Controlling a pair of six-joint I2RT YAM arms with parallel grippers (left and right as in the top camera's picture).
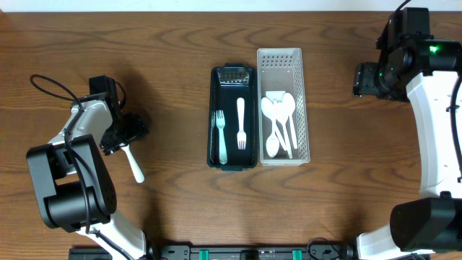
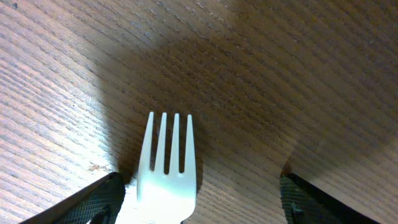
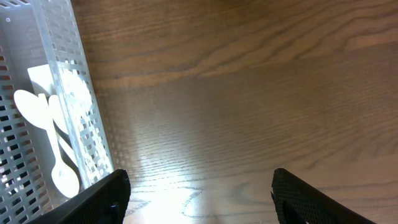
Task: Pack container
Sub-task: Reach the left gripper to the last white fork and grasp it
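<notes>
wood-grain table (image 1: 166,43); dark container (image 1: 214,115) at centre holding two packed forks (image 1: 241,119), white basket (image 1: 304,101) of spoons (image 1: 278,119) just beside it. right gripper (image 3: 199,180), upper right, open, empty. left gripper (image 1: 128,136), left of frame, spread wide around a loose fork (image 2: 165,180) lying off-centre against one finger; closing may pivot it rather than clamp it.

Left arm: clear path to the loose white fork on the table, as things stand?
Likely yes. The left gripper is open, straddling the fork, which lies on bare table with nothing covering it.
</notes>
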